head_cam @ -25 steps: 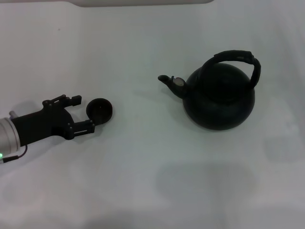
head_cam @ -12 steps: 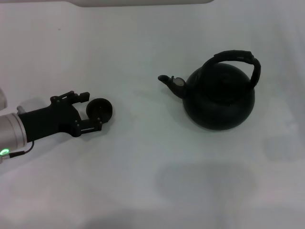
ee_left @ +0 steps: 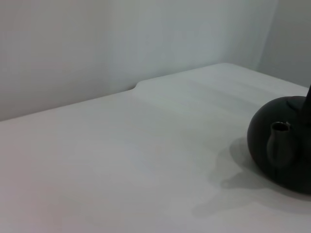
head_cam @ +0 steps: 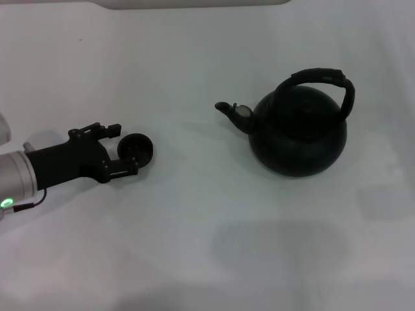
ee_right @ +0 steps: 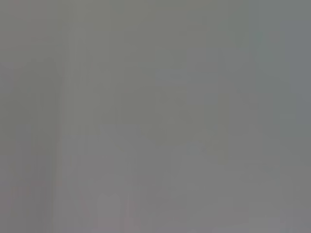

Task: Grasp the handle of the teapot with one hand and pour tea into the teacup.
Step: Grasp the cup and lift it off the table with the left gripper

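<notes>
Sliding forward across the white tabletop [head_cam: 194,246], the left tool [head_cam: 123,149] has brought its open fingers to the near edge of the tiny round black teacup [head_cam: 136,148]. The big matte black teapot [head_cam: 299,133] sits untouched, well apart; pouring hasn't begun. The right tool is out of sight.

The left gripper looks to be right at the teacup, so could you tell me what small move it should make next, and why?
Probably slide the left gripper a little further forward around the teacup. Its open fingers only reach the near edge of the cup, which rests on the table well apart from the teapot, whose handle is untouched.
</notes>
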